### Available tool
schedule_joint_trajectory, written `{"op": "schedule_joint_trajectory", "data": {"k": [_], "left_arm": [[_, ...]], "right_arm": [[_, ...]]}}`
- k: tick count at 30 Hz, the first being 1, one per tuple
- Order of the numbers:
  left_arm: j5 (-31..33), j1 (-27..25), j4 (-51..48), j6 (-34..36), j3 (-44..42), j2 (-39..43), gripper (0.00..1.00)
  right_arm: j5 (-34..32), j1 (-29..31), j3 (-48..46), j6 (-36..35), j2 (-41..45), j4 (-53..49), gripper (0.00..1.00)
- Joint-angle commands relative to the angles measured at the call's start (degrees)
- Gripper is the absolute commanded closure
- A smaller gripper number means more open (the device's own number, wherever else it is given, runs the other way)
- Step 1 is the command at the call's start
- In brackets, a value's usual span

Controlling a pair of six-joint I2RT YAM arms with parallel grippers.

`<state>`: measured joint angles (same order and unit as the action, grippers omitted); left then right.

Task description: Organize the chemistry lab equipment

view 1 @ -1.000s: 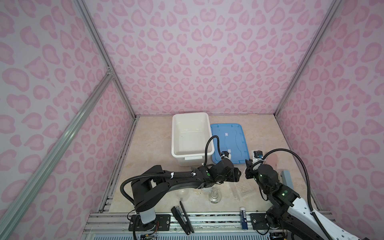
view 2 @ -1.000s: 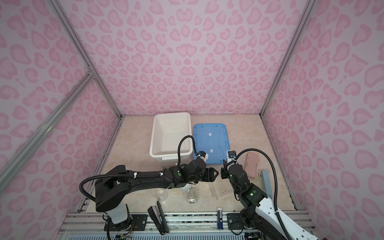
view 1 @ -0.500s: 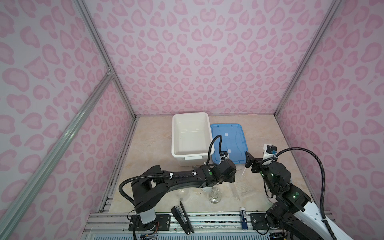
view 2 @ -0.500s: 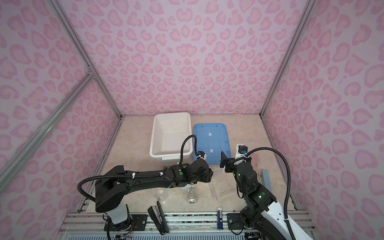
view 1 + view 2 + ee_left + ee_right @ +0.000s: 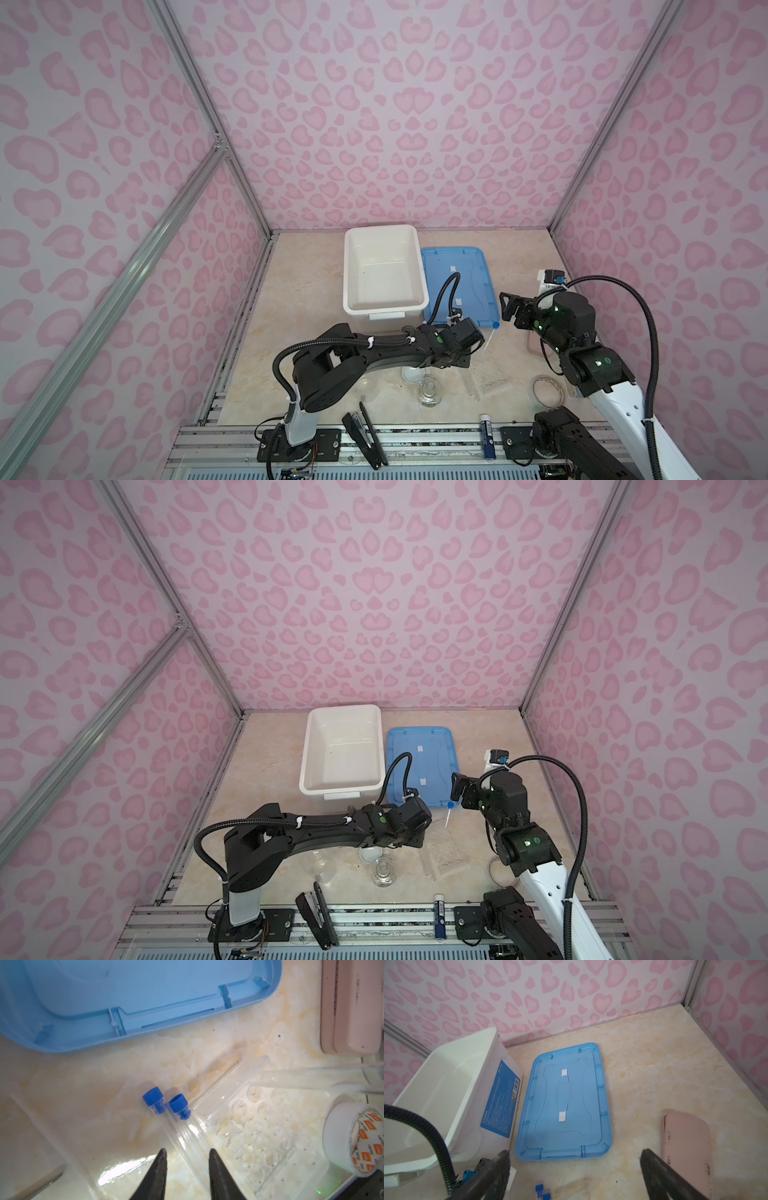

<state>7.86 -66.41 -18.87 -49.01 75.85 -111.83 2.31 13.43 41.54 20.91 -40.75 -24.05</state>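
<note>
Lab glassware is seen spread over the near part of the table (image 5: 307, 299) in both top views. Furthest left a clear flask (image 5: 365, 384) is made out, then a white domed piece (image 5: 411, 375) half covered by the left arm, with a glass jar (image 5: 430, 392) just beside it. From above, the left gripper (image 5: 187, 1153) is hidden under its own wrist. It is shown only by the left wrist view, jaws set narrowly apart astride two blue-capped tubes (image 5: 188, 1132) laid side by side on the table. Whether the tubes are pressed cannot be told. From above only a single blue cap (image 5: 495, 326) is resolved. Just beside the tubes a clear rack (image 5: 259, 1136) is laid flat, with an uncapped clear tube (image 5: 301, 1079) across one end and a tape roll (image 5: 342, 1140) near it. Further right, the right gripper (image 5: 575, 1154) is spread wide with nothing between its jaws, raised off the table and turned toward the blue lid (image 5: 564, 1101) and white bin (image 5: 446, 1084). A pink case (image 5: 687, 1147) is shown clearly by the wrist views alone.
</note>
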Motion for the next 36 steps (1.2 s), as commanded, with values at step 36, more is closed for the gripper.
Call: {"op": "schedule_joint_trajectory", "data": {"k": [36], "left_arm": [[-2.94,-1.69,-12.23,2.89,3.58,-3.32,0.71]], "right_arm": [[2.35,-0.35,-2.16,0.63,-0.25,0.06,0.05]]}}
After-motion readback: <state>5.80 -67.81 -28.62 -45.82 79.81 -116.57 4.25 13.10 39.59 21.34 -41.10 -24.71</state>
